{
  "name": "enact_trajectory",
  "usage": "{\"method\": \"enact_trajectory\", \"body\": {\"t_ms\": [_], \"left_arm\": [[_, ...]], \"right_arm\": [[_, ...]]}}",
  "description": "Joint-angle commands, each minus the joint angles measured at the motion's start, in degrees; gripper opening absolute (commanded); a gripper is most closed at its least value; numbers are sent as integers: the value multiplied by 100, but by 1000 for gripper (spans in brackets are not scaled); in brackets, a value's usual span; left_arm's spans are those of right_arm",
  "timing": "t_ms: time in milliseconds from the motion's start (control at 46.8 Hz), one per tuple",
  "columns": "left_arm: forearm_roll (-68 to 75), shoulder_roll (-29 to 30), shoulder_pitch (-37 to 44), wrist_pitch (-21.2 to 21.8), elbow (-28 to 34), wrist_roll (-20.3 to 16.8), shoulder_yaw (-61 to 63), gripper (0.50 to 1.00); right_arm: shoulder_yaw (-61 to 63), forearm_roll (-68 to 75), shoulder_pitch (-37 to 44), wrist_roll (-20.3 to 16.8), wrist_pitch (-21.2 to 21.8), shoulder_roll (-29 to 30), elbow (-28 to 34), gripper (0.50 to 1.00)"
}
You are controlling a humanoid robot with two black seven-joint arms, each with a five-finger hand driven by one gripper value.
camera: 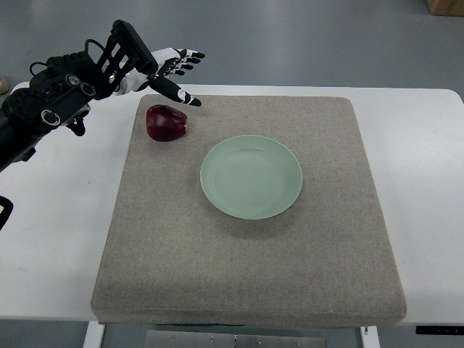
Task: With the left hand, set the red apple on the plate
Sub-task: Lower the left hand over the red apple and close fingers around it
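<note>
Grey floor shows past the white table (428,145), where the apple (167,122) sits on the mat (246,268) just left of the empty plate (251,176), ungrasped, the left hand (168,72) hovering open beyond it, so everything remains.

Even, soft light is falling from above, seemingly diffuse. The plate (251,176) is casting only a faint shadow on the mat (246,268); the white table (58,239) is showing bright without glare. Focus is holding sharp throughout, edges undistorted.
</note>
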Motion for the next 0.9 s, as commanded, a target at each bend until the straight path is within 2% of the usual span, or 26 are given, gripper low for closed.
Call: {"method": "enact_trajectory", "body": {"t_ms": [0, 278, 470, 876], "left_arm": [[360, 22, -21, 7, -194, -7, 152, 992], [1195, 136, -12, 69, -397, -7, 355, 988], [1986, 145, -12, 358, -467, -104, 354, 986], [2611, 286, -12, 359, -643, -122, 416, 986]], "right_arm": [[0, 0, 0, 0, 0, 0, -1, 964], [0, 0, 0, 0, 0, 0, -1, 964], [0, 0, 0, 0, 0, 0, -1, 964], [0, 0, 0, 0, 0, 0, -1, 964]]}}
